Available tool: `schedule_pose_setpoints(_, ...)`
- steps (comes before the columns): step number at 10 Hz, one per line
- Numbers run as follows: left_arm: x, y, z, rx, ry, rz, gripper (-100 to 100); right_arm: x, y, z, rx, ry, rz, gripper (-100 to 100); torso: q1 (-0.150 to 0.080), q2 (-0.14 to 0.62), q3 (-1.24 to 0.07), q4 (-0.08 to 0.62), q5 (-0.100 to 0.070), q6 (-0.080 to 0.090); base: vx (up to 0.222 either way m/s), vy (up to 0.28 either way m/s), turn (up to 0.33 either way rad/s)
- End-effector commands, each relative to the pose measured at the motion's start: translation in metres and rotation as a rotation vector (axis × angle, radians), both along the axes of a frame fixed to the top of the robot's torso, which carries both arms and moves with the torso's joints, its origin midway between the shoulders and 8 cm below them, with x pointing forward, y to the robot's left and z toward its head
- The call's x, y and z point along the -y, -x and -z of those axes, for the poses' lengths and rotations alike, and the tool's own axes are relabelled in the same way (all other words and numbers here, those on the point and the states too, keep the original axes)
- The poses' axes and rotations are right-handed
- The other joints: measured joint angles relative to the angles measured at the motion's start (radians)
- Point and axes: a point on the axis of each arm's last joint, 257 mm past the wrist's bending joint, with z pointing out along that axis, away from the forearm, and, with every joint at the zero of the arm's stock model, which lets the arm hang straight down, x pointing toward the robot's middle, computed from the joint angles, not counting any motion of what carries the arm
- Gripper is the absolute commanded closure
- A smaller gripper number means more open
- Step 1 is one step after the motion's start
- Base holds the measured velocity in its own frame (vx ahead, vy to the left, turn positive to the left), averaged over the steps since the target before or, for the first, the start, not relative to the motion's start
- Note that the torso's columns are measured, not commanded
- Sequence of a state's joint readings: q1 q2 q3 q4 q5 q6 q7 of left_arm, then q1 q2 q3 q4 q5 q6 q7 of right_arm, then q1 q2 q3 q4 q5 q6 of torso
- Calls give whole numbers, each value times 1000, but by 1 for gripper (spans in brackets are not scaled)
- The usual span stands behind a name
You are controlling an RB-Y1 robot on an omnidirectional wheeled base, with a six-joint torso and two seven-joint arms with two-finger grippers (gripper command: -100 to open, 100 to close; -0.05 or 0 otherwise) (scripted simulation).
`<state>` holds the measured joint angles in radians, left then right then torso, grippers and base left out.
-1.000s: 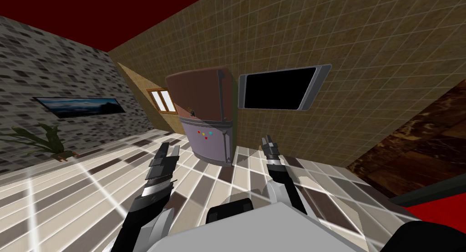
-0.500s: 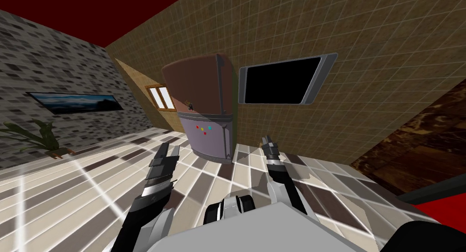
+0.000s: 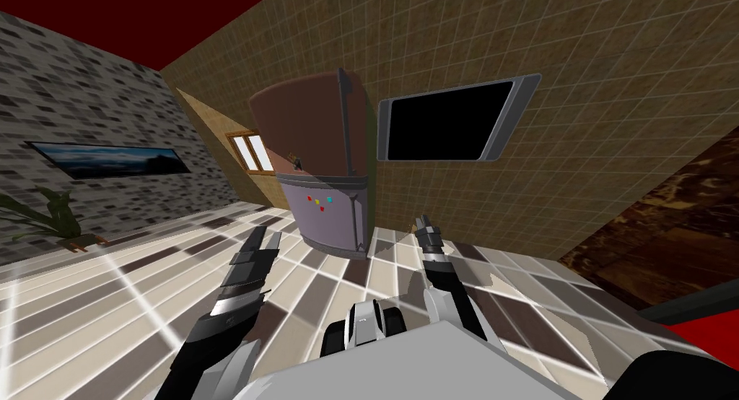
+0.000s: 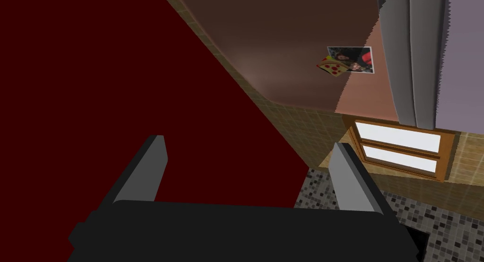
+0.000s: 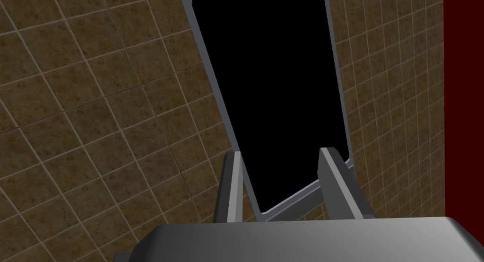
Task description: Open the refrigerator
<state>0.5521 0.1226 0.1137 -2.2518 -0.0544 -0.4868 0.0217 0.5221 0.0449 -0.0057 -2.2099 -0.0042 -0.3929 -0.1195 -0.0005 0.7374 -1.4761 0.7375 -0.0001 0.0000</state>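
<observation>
The refrigerator (image 3: 317,164) stands against the tan tiled wall ahead, with a brown upper door and a pale grey lower door (image 3: 328,219) carrying small coloured magnets. A grey vertical handle (image 3: 345,121) runs down its right side. Both doors look closed. My left gripper (image 3: 267,233) is raised over the floor short of the fridge, open and empty. In the left wrist view that gripper (image 4: 248,142) faces the brown door (image 4: 283,46), the grey band between the doors and a photo magnet (image 4: 352,60). My right gripper (image 3: 423,221) is held up right of the fridge, and the right wrist view shows it (image 5: 280,151) open with nothing between its fingers.
A black screen in a grey frame (image 3: 447,125) hangs on the wall right of the fridge. A small window (image 3: 249,151) lies left of it, a long picture (image 3: 108,159) and a plant (image 3: 50,215) further left. Tiled floor (image 3: 144,287) stretches between me and the fridge.
The whole head view has shifted and the fridge looms larger and higher: I have moved closer. My left forearm has swung slightly left. The right arm holds its pose.
</observation>
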Motion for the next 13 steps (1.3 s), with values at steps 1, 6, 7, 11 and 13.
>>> schedule_pose_setpoints(1, -12, 0, 0, -38, -36, -3, -100, 0, 0, 0, 0, 0, 0, 0, 0, 0, 0, 0, 0, 0, 70, -60, -12)
schedule_pose_setpoints(6, -40, 3, -6, -113, -98, -24, -100, 0, 0, 0, 0, 0, 0, 0, 1, 0, 0, 0, 0, 0, 84, -70, -15)
schedule_pose_setpoints(7, -46, 4, -8, -129, -110, -30, -100, 0, 0, 0, 0, 0, 0, 0, 1, 0, 0, 0, 0, 0, 89, -56, -16)
schedule_pose_setpoints(11, -69, 6, -20, -197, -164, -53, -100, 0, 0, 0, 0, 0, 0, 0, -1, 0, 0, 0, 0, 0, 104, -87, -18)
schedule_pose_setpoints(13, -80, 6, -26, -234, -193, -66, -100, 0, 0, 0, 0, 0, 0, 0, 0, 1, 0, 0, 0, 0, 105, -93, -23)
